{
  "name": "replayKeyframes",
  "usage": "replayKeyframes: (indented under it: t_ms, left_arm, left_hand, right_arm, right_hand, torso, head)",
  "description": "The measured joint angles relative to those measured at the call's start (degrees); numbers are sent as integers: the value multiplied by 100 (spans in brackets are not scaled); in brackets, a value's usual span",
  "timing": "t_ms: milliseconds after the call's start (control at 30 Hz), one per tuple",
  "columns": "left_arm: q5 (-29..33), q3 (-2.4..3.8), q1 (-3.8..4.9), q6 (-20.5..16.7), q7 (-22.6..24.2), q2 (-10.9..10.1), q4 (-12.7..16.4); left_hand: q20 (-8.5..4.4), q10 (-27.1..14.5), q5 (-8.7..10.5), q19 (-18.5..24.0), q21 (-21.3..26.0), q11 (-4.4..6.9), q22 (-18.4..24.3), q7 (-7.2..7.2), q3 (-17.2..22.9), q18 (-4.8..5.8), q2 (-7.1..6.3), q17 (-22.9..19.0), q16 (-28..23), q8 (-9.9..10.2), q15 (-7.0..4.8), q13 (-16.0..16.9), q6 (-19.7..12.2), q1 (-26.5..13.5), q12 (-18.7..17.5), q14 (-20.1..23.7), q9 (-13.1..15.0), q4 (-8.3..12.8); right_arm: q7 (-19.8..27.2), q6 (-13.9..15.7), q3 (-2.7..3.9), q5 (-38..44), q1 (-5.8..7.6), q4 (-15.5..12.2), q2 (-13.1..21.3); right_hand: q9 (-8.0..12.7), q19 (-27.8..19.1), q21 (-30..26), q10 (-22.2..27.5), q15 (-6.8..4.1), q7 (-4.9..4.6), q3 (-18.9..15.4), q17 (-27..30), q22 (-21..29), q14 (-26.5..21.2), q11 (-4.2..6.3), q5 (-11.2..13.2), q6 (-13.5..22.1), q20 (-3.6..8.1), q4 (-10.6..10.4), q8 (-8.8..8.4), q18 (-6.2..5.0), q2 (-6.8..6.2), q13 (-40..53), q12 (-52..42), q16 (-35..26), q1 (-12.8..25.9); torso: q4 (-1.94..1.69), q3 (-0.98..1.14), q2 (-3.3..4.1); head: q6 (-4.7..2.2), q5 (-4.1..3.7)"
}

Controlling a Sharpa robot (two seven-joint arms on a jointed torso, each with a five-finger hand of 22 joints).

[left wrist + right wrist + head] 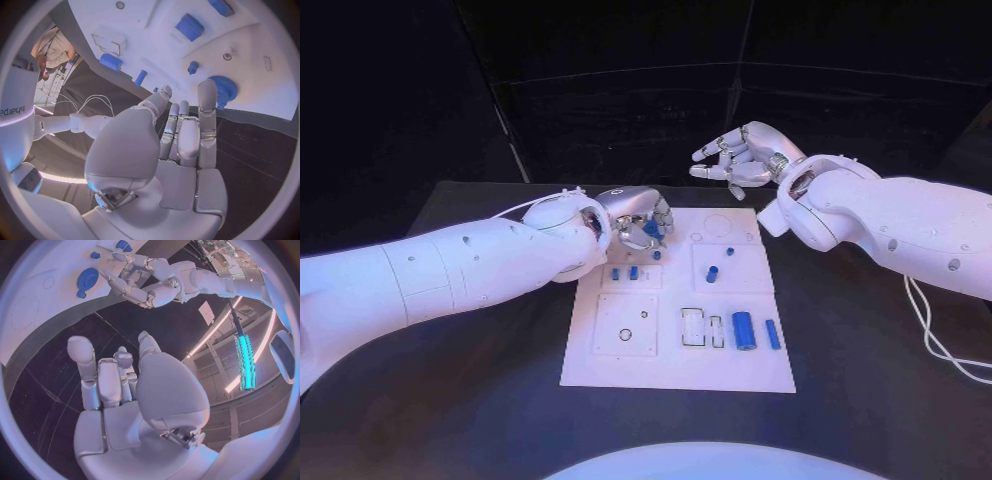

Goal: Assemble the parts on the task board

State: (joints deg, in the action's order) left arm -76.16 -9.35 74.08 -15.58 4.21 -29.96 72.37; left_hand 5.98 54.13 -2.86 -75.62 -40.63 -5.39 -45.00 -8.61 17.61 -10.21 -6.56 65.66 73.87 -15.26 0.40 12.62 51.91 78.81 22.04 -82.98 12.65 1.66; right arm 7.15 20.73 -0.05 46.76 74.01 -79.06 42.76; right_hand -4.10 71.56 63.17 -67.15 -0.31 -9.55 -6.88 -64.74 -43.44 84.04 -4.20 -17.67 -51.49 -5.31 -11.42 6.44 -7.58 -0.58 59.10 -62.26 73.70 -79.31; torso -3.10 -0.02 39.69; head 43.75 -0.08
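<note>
The white task board (678, 345) lies in the middle of the black table. A blue gear (223, 90) lies flat at the board's far left corner. My left hand (635, 222) hovers over it with bent fingers and holds nothing; one fingertip (207, 86) reaches the gear's edge. In the right wrist view the gear (86, 279) sits just beside the left hand (140, 285). My right hand (740, 155) is raised beyond the board's far edge, fingers apart and empty; its palm (119, 385) faces the dark table.
Small blue pegs (625, 272) stand near the left hand, others (711, 273) at mid-board. Blue cylinders (743, 328) lie by a rectangular slot at the near right. A square plate (627, 325) sits at the near left. A white cable (935, 335) trails at the table's right.
</note>
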Motion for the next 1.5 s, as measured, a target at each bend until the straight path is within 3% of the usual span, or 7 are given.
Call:
replayKeyframes:
  t_ms: [100,167,267,367,800,1500]
  left_arm:
    - [-199,-1,-16,121,-10,44,-58]
    - [-306,-2,-22,204,-30,67,-86]
    - [-430,-3,-24,321,-71,108,-130]
    - [-526,-2,-32,442,-126,154,-185]
    - [-737,0,-76,776,-244,370,-509]
    - [-838,2,-97,956,-292,589,-839]
  left_hand:
    - [-13,95,0,-228,-511,18,-441,11,0,95,-9,227,222,60,-18,-118,73,-9,-60,-78,-79,0]
    - [-20,109,0,-309,-700,31,-610,-7,0,95,-9,272,272,87,-18,-165,93,-9,-71,-78,-113,0]
    - [-25,138,0,-377,-911,17,-797,13,-31,98,-33,286,286,127,-18,-225,113,-33,-108,-78,-156,0]
    - [-44,158,-1,-399,-1025,37,-901,-6,-30,183,-32,283,308,127,-18,-263,135,-32,-140,-78,-182,0]
    - [-62,311,-1,-455,-1197,48,-1088,34,79,181,6,243,308,196,-18,-415,299,6,-236,-78,-271,24]
    - [-66,487,-1,-459,-1308,62,-1215,43,339,181,44,208,353,278,-38,-599,431,43,-374,-97,-372,60]
  right_arm:
    - [0,0,0,0,0,0,-3]
    - [0,0,0,0,0,0,-3]
    - [-1,0,0,0,0,1,-3]
    - [-1,0,0,0,0,4,-7]
    - [-1,0,0,0,0,6,-19]
    - [0,0,0,0,0,20,-31]
  right_hand:
    - [0,0,0,0,0,0,0,0,0,0,0,0,0,0,0,0,1,0,0,0,0,0]
    - [0,0,0,0,0,0,0,0,0,0,0,0,0,0,0,0,0,0,0,0,0,0]
    - [0,0,0,0,0,0,0,0,0,0,0,0,0,0,0,0,0,0,0,0,0,0]
    - [0,0,0,0,0,0,0,0,0,0,0,0,0,0,0,0,0,0,0,0,0,0]
    - [0,0,0,0,0,17,0,0,-1,0,0,-21,17,0,0,0,0,0,1,0,0,0]
    - [0,0,0,0,0,17,0,0,-2,0,0,-20,17,0,0,4,0,23,2,0,0,-23]
  torso:
    - [0,-1,1]
    - [0,-1,1]
    - [0,0,-1]
    - [-3,0,-2]
    - [-10,-1,-8]
    - [-10,3,-8]
  head:
    - [7,-7]
    - [11,-14]
    - [16,-22]
    - [17,-25]
    - [20,-27]
    - [36,-42]
